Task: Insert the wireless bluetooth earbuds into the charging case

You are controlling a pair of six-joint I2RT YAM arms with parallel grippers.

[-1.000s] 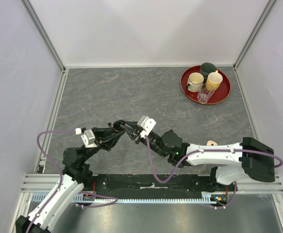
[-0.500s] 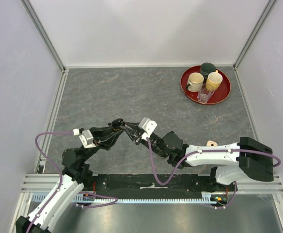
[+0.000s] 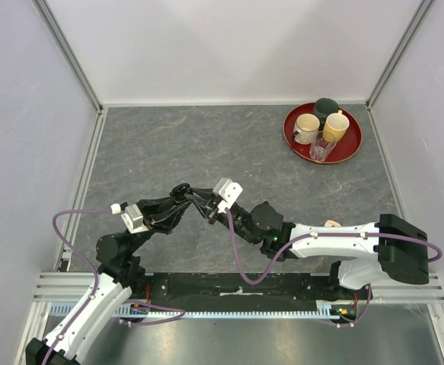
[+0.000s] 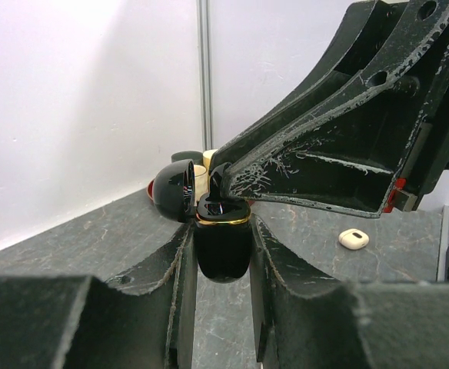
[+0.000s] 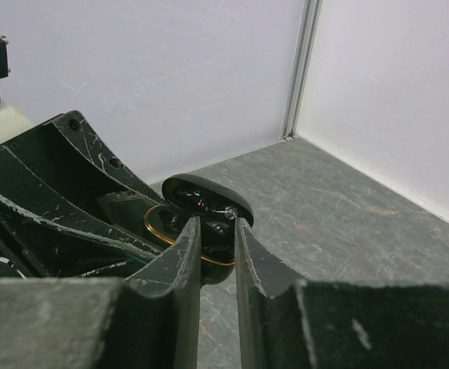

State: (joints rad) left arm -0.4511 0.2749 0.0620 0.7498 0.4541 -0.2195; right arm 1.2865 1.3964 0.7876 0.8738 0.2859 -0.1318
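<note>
The charging case (image 4: 223, 250) is glossy black with a gold rim, and its lid (image 4: 172, 190) is flipped open. My left gripper (image 4: 223, 231) is shut on the case body and holds it upright above the table. My right gripper (image 5: 217, 223) is shut on a small black earbud (image 5: 218, 233), with its tips right over the open case mouth (image 5: 159, 231). In the top view the two grippers meet at mid-table, left gripper (image 3: 181, 199) against right gripper (image 3: 204, 204). A cream-white earbud (image 4: 354, 239) case lies on the table, partly hidden beside the right arm (image 3: 331, 224).
A red tray (image 3: 287, 131) at the back right holds two cups, a glass and a dark mug. White walls and aluminium posts close in the grey table on three sides. The arm bases sit along the near edge.
Both grippers, still joined at the case, have drifted slightly to the left. The grips are unchanged.
</note>
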